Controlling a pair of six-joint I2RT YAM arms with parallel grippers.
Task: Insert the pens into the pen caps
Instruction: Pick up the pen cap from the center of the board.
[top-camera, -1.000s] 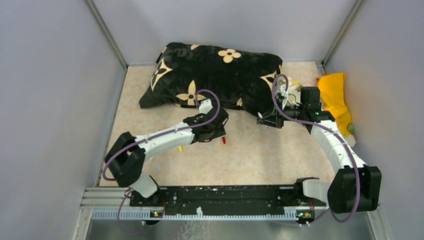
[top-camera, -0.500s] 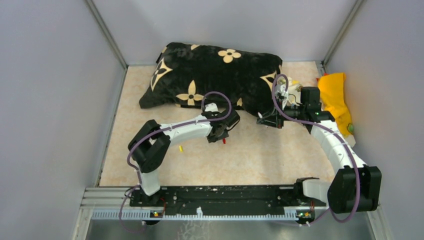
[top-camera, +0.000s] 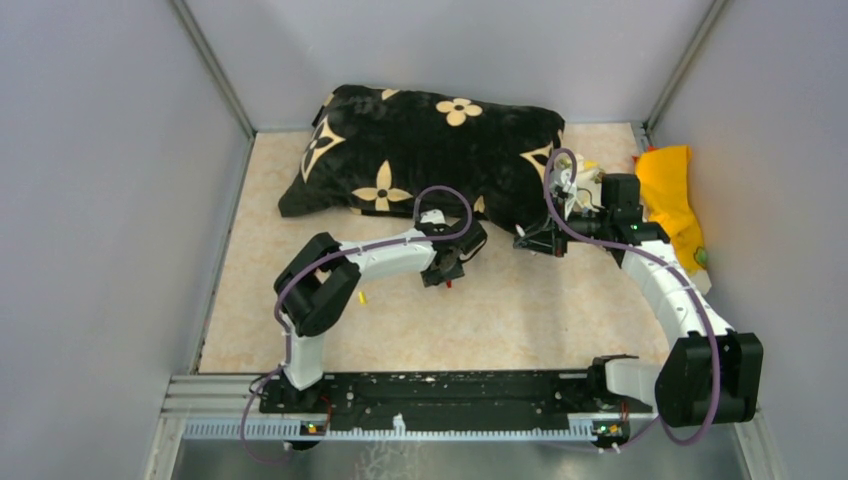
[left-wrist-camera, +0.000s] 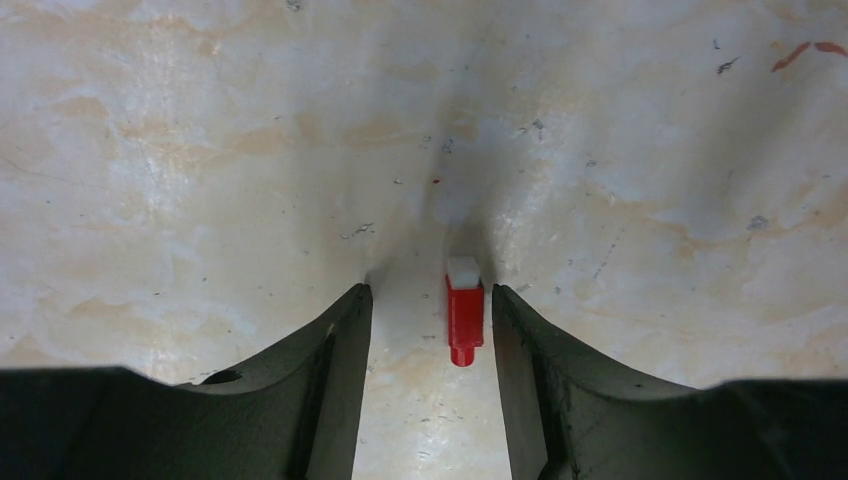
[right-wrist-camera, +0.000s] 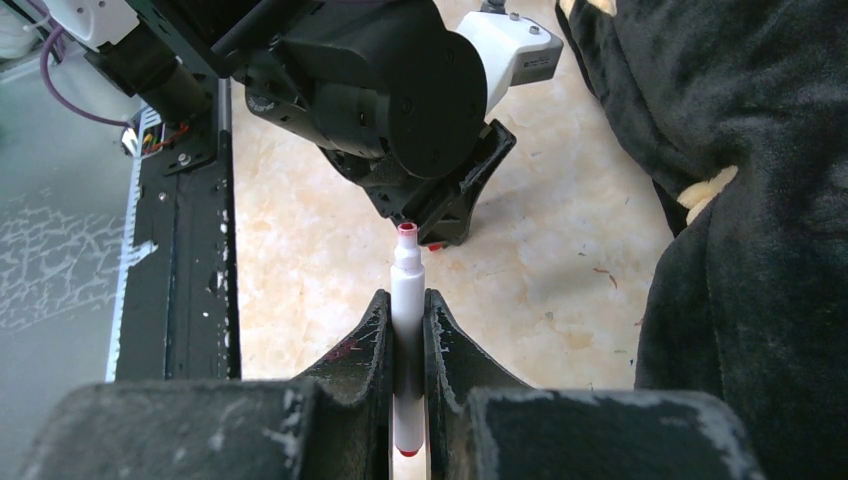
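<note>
A small red pen cap (left-wrist-camera: 464, 315) with a white end lies flat on the table between the fingers of my left gripper (left-wrist-camera: 428, 293). That gripper is open and the cap lies nearer its right finger, untouched. From above the cap (top-camera: 449, 284) shows just under the left gripper (top-camera: 447, 272). My right gripper (right-wrist-camera: 405, 300) is shut on a white pen (right-wrist-camera: 406, 265), whose red tip points at the left gripper (right-wrist-camera: 440, 205). The right gripper (top-camera: 530, 243) hovers beside the cushion. A yellow cap (top-camera: 362, 297) lies beside the left forearm. Other pens are hidden.
A large black cushion (top-camera: 440, 150) with cream flowers fills the back of the table and borders the right gripper. A yellow cloth (top-camera: 668, 195) lies at the right wall. Grey walls enclose three sides; the black base rail (top-camera: 440, 390) runs along the near edge.
The left arm has lowered its gripper, so its fingers now straddle the red cap. The right arm with the pen has not moved.
</note>
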